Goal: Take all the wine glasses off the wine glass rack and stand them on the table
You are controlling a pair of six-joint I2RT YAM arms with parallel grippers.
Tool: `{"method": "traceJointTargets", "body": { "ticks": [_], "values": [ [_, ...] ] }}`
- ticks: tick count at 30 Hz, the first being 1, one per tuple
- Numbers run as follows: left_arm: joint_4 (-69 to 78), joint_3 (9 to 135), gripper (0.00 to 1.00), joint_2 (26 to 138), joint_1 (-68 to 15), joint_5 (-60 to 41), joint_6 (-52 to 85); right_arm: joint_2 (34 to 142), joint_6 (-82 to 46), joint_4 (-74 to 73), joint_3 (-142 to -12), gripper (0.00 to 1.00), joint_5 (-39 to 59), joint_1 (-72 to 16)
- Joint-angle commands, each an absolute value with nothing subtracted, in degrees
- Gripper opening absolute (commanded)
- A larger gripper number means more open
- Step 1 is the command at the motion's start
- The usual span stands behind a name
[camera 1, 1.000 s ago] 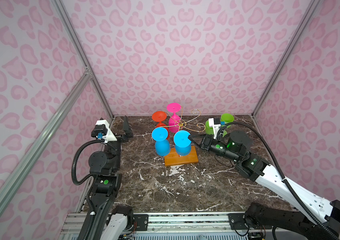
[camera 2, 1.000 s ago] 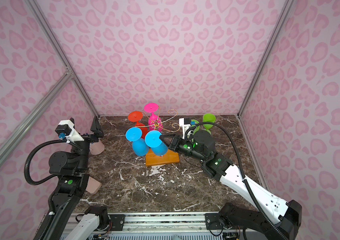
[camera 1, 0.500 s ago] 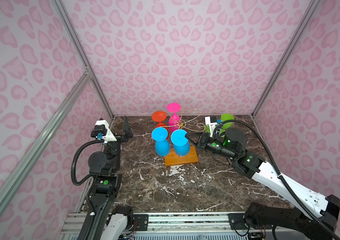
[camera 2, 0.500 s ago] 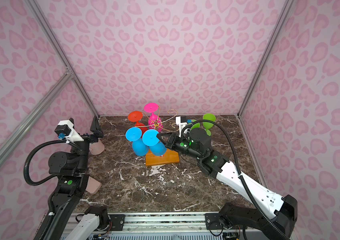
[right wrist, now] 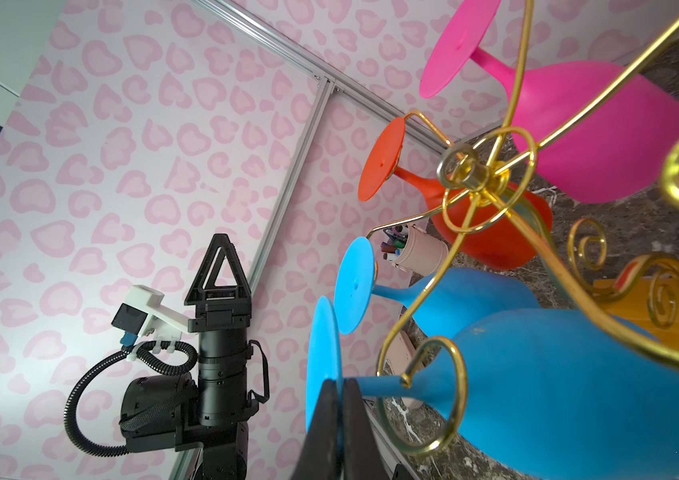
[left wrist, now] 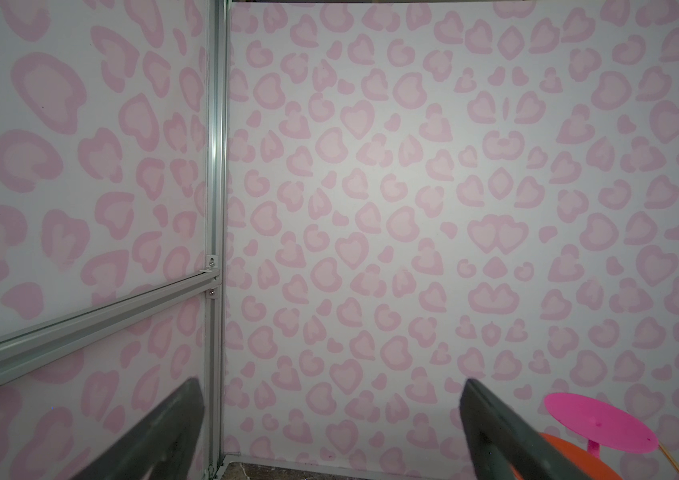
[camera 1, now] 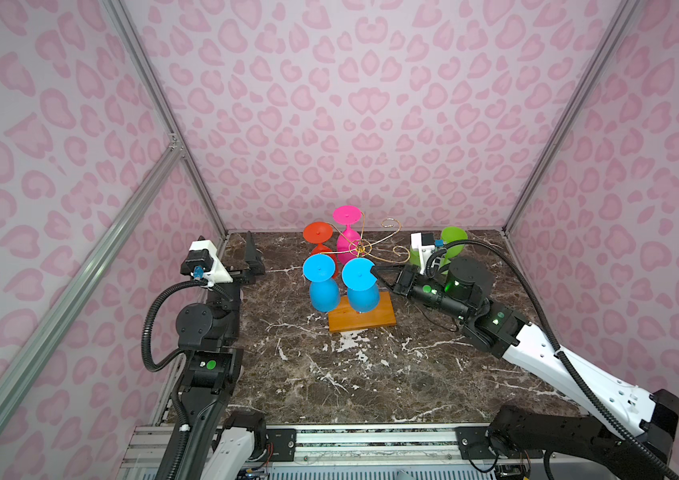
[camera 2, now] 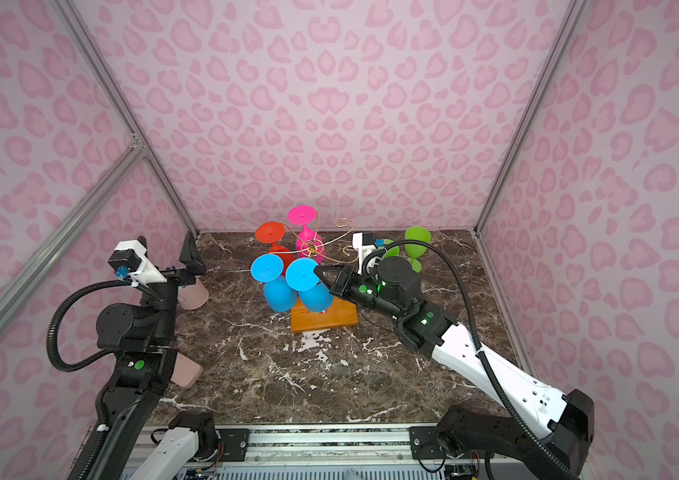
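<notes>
The wine glass rack (camera 1: pixel 357 248) is thin gold wire on an orange-brown wooden base (camera 1: pixel 383 319), at the middle back of the table in both top views (camera 2: pixel 346 318). Several wine glasses hang upside down on it. My right gripper (camera 1: pixel 374 272) (camera 2: pixel 317 272) is shut on the round foot of the nearer blue wine glass (camera 1: pixel 359 275) (camera 2: pixel 301 274). In the right wrist view its two fingers pinch the foot's edge (right wrist: pixel 339 384); the stem passes through a gold loop (right wrist: pixel 425 399), and the bowl (right wrist: pixel 558 395) hangs beside it. My left gripper (camera 1: pixel 253 259) (left wrist: pixel 331 399) stands open and empty near the left wall.
Another blue glass (camera 1: pixel 321 270), an orange one (camera 1: pixel 317 233) and a pink one (camera 1: pixel 347 216) hang on the rack. Green glasses (camera 2: pixel 416 239) stand behind my right wrist. A pink cup of pens (camera 2: pixel 193 293) and a pink object (camera 2: pixel 186 372) lie by the left arm.
My right arm has shifted a little left toward the rack, still shut on the blue glass's foot, and the glass moved slightly with it. The left arm has not moved.
</notes>
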State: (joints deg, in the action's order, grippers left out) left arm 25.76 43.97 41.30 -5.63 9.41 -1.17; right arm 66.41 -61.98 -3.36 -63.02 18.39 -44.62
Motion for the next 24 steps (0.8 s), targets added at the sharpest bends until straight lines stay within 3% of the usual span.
{"method": "traceJointTargets", "body": {
  "ticks": [1,24],
  "values": [
    [26.9,43.9,0.97,41.1,-5.5,9.6,-1.5,65.8,-61.7,-6.4,-62.1,0.00,15.4,-44.6],
    [26.8,43.8,0.97,40.9,-5.4,9.8,-1.6,65.3,-63.0,-7.3,-61.3,0.00,14.2,-45.3]
  ]
}}
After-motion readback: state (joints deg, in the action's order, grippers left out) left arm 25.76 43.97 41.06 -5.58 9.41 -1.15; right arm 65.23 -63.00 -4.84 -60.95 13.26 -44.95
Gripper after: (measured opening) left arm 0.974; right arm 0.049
